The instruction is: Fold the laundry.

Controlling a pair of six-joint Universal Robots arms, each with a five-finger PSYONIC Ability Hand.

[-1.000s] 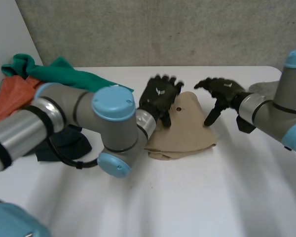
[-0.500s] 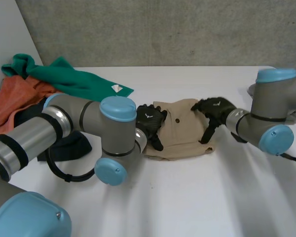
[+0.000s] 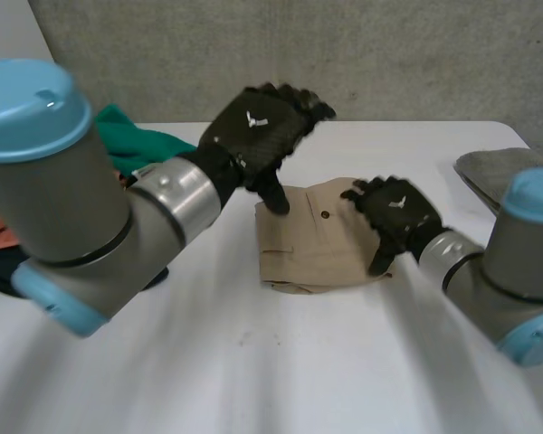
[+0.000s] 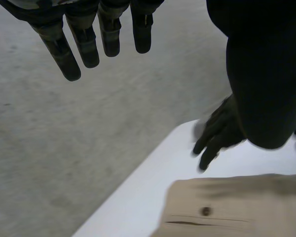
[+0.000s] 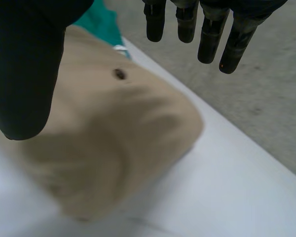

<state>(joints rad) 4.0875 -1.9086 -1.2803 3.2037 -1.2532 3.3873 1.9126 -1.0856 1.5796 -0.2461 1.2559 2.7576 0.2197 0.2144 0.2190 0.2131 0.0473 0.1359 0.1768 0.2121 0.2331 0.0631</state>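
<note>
A beige garment (image 3: 312, 244) lies folded into a small flat packet with a dark button on top, in the middle of the white table (image 3: 281, 380). My left hand (image 3: 253, 136) is raised above the packet's left end, open with fingers spread and holding nothing. My right hand (image 3: 394, 212) is at the packet's right end, also open, with its thumb down by the cloth's edge. In the left wrist view, straight fingers (image 4: 84, 42) hang clear of the garment (image 4: 237, 207), and the right hand (image 4: 217, 136) shows beyond it. Under the right wrist's fingers (image 5: 207, 34) is the garment (image 5: 113, 143).
A green cloth (image 3: 131, 140) lies at the back left behind my left arm; it shows again past the garment (image 5: 96, 22). A grey folded item (image 3: 489, 167) sits at the table's far right edge. A concrete wall backs the table.
My left hand has lifted off the garment's left end, up and away from the table. My right hand stayed at the right end, sliding slightly nearer. The packet now lies flatter and squarer.
</note>
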